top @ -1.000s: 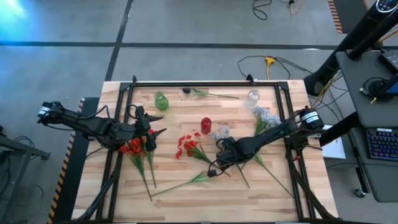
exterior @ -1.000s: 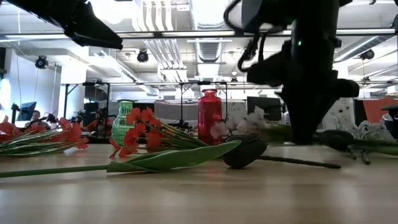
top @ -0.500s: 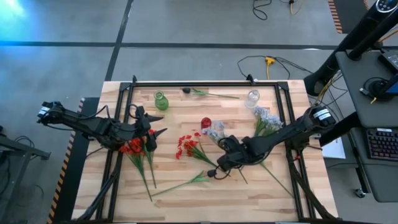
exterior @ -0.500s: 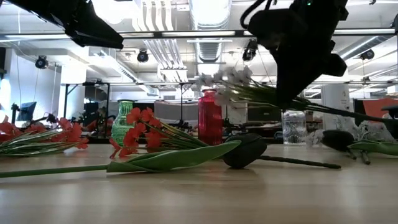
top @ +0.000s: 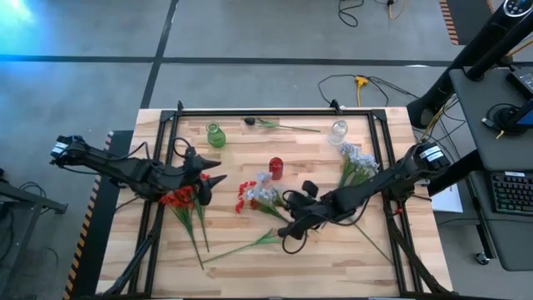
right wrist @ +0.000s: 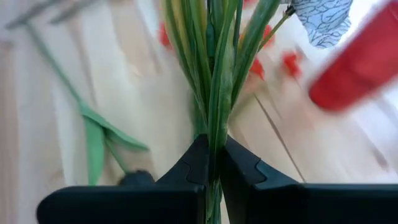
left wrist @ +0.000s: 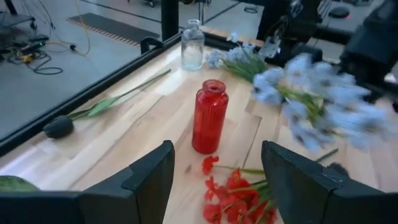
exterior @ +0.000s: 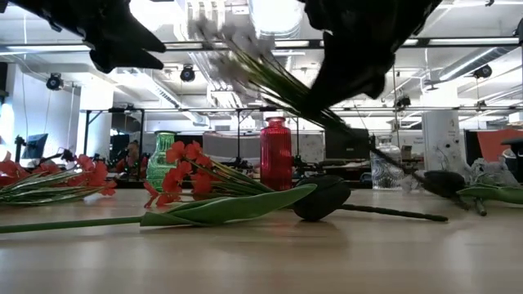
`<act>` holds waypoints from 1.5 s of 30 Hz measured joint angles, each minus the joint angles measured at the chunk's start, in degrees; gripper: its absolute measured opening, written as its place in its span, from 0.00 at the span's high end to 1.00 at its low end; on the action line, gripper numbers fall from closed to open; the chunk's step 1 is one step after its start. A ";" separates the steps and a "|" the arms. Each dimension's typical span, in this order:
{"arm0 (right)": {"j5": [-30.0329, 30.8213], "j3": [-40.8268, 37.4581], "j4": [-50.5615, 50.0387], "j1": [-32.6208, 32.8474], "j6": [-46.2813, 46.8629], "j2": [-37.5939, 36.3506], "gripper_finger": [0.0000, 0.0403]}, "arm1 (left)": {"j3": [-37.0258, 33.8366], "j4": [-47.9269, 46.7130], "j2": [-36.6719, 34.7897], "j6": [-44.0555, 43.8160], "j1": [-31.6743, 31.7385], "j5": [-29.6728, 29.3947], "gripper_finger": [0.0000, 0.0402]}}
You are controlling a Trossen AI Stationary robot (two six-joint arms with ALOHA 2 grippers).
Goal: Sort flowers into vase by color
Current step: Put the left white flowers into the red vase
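Observation:
My right gripper [top: 293, 218] hangs over the table's middle, shut on a pale blue-white flower [top: 265, 191]. Its blooms [left wrist: 311, 106] point toward the red flowers [top: 249, 197]. In the low view the stalks [exterior: 278, 82] slant upward, off the wood. My left gripper [left wrist: 217, 186] stands open at the left, above another red bunch [top: 178, 198] that lies flat. The red vase [top: 276, 168], green vase [top: 216, 135] and clear vase [top: 339, 131] stand upright. More pale flowers [top: 356, 158] lie at the right. One dark-budded stem [top: 279, 125] lies at the far edge and another [exterior: 323, 198] lies near the front. My right gripper pinches the flower's bundle of green stalks [right wrist: 214, 134] between its two fingers [right wrist: 194, 165]. The fingers cross the stalks, slanting down from the table's right. The flower is lifted clear of the table, tilted, with its blooms higher than the held part.
A black frame rail [top: 275, 112] runs along the table's far edge, and side rails [top: 158, 167] cross under the arms. Bare wood [top: 333, 267] lies along the near edge. Cables and a desk stand beyond the table on the right.
My right gripper has risen and gone toward the table's left, turning at the wrist. The pale flower has come up off the wood; its bloom end has swung from beside the red vase toward the red flowers and tipped upward. My left gripper has rolled slightly in place.

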 joint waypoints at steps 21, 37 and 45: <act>-3.04 -17.54 38.47 -0.43 -21.98 -3.53 0.96 | -0.09 23.18 8.55 4.33 0.01 1.77 0.44; -2.99 -18.72 41.52 -0.36 -27.00 -5.44 0.96 | -0.09 46.75 19.55 15.90 -0.04 9.88 0.44; -3.02 -28.03 62.96 1.39 -28.61 -5.43 0.96 | -0.09 57.78 25.87 17.01 -2.38 16.53 0.44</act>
